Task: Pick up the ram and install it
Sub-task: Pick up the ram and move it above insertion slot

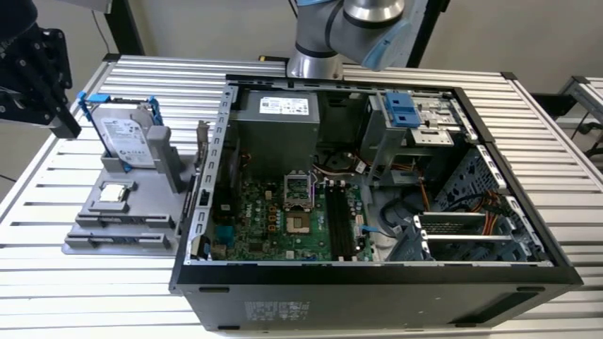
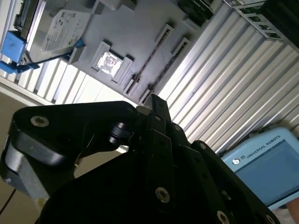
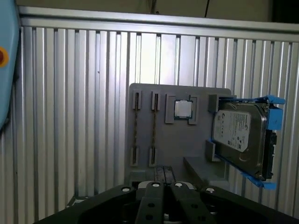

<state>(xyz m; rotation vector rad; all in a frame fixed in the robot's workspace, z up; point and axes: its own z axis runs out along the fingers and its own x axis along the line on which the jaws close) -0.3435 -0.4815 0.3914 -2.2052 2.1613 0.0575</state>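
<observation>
The ram appears as two thin dark sticks standing on edge, side by side, in the slots of a grey holder [image 3: 177, 140]; one stick [image 3: 136, 126] is outermost and the other [image 3: 153, 126] is beside it. The second wrist view shows them as thin lines [image 2: 148, 59] on the holder. My gripper [image 3: 164, 189] hovers above the slatted table, off the holder's ram end and apart from it. Its fingers [image 2: 156, 105] look shut with nothing between them. In the exterior view my gripper [image 1: 56, 120] is the black assembly at the far left, above the holder [image 1: 123, 212].
The holder also carries a square silver processor chip [image 3: 183, 108] and a grey hard drive in a blue frame [image 3: 240, 135]. An open computer case [image 1: 377, 286] stands at the exterior view's right of the holder, with long memory slots [image 1: 339, 219] on its green board. A light-blue handheld console [image 2: 261, 163] lies nearby.
</observation>
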